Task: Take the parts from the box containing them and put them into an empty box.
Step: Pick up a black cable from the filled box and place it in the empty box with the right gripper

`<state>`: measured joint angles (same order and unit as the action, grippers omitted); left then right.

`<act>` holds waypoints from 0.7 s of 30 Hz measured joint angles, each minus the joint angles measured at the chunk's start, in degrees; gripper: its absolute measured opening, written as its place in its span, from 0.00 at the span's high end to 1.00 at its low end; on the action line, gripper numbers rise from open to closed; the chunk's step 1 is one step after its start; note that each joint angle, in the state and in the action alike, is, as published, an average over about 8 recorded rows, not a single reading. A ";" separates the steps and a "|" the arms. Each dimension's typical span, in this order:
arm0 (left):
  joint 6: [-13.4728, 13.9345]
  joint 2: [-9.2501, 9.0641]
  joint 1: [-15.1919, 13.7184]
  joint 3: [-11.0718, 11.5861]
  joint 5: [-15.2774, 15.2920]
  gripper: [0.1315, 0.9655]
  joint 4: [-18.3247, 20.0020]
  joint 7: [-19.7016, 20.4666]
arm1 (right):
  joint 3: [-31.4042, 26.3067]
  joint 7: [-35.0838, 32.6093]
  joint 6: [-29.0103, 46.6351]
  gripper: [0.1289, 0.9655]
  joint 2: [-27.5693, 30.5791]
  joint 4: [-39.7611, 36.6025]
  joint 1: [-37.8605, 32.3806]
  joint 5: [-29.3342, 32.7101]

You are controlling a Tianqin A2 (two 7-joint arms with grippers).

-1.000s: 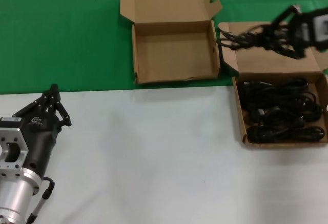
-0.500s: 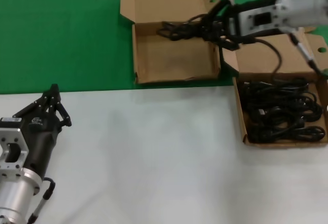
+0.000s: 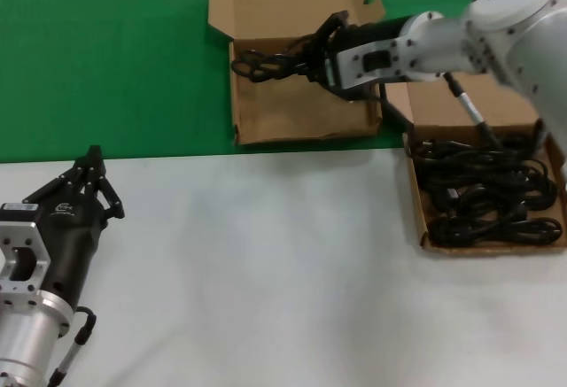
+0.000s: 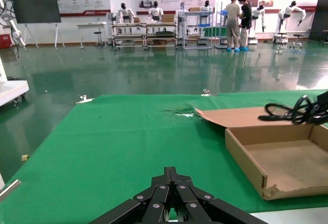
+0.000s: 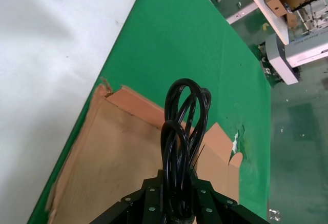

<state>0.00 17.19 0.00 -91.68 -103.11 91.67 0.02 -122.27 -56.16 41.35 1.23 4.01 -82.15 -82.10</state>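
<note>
Right gripper [image 3: 312, 58] clamping one looped cord [image 3: 266, 64] at mid-bundle, carrying it over the square empty box [image 3: 301, 104], farther across than half a second ago. Looking light and floppy; best pinched at the gathered middle. Remaining cords [image 3: 487, 192] lying in the wider box [image 3: 423, 228]. Left gripper [image 3: 89, 179] idling closed, low at the left.

Two cardboard boxes: one squarer box [image 3: 301, 108] and one wider box [image 3: 492, 197]. One cord bundle [image 3: 270, 64] is up in the right pincer [image 3: 314, 50], clamped on it; the rest of the cords [image 3: 487, 192] in the wider box are a tangled heap, several bundles, exact count can't be made out. Two pincers in all, the left pincer [image 3: 93, 170] counted with its fingers closed together.
</note>
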 joint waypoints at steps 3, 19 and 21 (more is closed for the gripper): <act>0.00 0.00 0.00 0.00 0.00 0.99 0.00 0.00 | -3.90 -0.11 -2.65 0.89 -0.65 0.55 1.14 -3.29; 0.00 0.00 0.00 0.00 0.00 0.99 0.00 0.00 | -27.57 -1.56 -12.38 0.89 -1.21 3.30 5.36 -25.16; 0.00 0.00 0.00 0.00 0.00 0.99 0.00 0.00 | -29.68 -2.12 -13.15 0.89 -1.22 3.47 5.68 -27.48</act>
<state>0.00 17.19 0.00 -91.68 -103.11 91.67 0.02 -151.95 -58.28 28.20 0.01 7.47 -76.47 -109.58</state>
